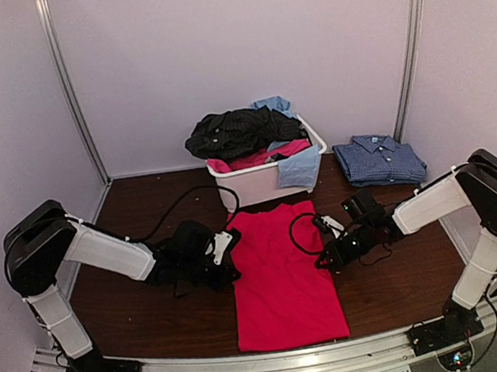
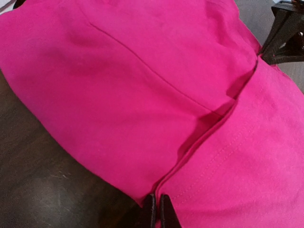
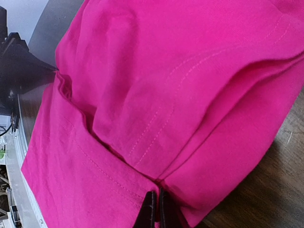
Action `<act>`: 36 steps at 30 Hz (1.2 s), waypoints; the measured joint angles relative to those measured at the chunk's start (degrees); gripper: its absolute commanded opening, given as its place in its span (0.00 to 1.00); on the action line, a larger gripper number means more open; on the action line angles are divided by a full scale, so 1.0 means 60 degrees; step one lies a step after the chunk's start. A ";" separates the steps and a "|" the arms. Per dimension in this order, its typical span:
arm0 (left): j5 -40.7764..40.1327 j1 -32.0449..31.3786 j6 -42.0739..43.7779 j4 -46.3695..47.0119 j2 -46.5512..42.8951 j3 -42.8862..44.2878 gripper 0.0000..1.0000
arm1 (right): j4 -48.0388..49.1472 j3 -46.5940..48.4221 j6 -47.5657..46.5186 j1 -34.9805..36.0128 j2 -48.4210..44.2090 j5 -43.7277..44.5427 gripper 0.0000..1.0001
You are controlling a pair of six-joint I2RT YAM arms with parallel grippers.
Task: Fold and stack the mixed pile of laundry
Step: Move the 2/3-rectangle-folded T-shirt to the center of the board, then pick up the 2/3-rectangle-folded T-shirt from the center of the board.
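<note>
Dark-brown worktop (image 1: 155, 309). Pink-red garment (image 1: 282, 281): flat at centre, long axis near-to-far, ending before the white tub (image 1: 250, 186). Left gripper (image 1: 225, 246): clamped on its left edge. Right gripper (image 1: 329, 258): clamped on the right edge, opposite.

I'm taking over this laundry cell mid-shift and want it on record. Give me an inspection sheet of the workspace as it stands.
Surface: dark brown wooden table.
Job's things: pink garment spread flat at centre; black garment and light blue cloth heaped in the white tub at the back; checked shirt folded on the table right of it.
Clutter: nothing seen.
Grippers: left gripper and right gripper each shut on a side edge of the pink garment.
Cables: black cables loop over the table beside both arms.
Surroundings: plain white walls, metal posts.
</note>
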 measured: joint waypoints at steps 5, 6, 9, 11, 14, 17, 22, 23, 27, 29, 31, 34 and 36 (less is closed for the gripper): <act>-0.0113 0.0412 0.0007 -0.0080 0.0149 0.0229 0.14 | 0.0259 -0.0040 0.0248 0.0102 0.0025 0.0160 0.14; -0.0120 0.0470 0.0029 -0.0149 0.0160 0.0280 0.21 | 0.0259 -0.0040 0.0302 0.0113 0.0015 0.0204 0.21; -0.0098 0.0521 0.0106 -0.0412 0.0106 0.0364 0.33 | 0.0073 -0.0029 0.0423 0.0124 -0.0237 0.0372 0.41; -0.0062 0.0539 0.0117 -0.0696 -0.0109 0.0324 0.42 | -0.0404 -0.0015 0.0510 0.0146 -0.0743 0.0612 0.51; -0.0062 0.0535 0.0080 -0.1100 -0.1253 -0.0160 0.54 | -0.1140 -0.0004 0.0685 0.0146 -0.2029 0.0838 0.55; -0.0251 0.0415 0.0040 -0.1592 -0.3162 -0.0750 0.93 | -0.1636 -0.0018 0.0878 0.0149 -0.3501 0.0889 0.60; -0.1373 -0.0058 0.0000 -0.2506 -0.6626 -0.0965 0.98 | -0.2594 -0.0022 0.1231 0.0160 -0.6808 0.1647 1.00; -0.1723 -0.0062 -0.0087 -0.2637 -0.7198 -0.0962 0.98 | -0.2634 -0.0015 0.1257 0.0157 -0.7461 0.2014 1.00; -0.2506 0.0076 -0.0317 -0.3158 -0.8280 -0.0863 0.98 | -0.2721 -0.0015 0.1461 0.0120 -0.8936 0.3344 0.97; -0.2233 0.0135 -0.0339 -0.3636 -0.8072 -0.0594 0.97 | -0.2940 0.0004 0.1592 0.0080 -0.8939 0.3293 0.89; -0.1592 0.0109 -0.0506 -0.3916 -0.7563 -0.0401 0.95 | -0.3268 -0.0011 0.1840 0.0102 -0.8528 0.2772 0.84; -0.0648 -0.0495 -0.1107 -0.4051 -0.6794 -0.0801 0.91 | -0.3177 -0.0812 0.2670 0.0441 -0.8113 0.1876 0.82; -0.0168 -0.1213 -0.1657 -0.4051 -0.6579 -0.1366 0.86 | -0.3162 -0.1730 0.3370 0.0896 -0.8258 0.1384 0.81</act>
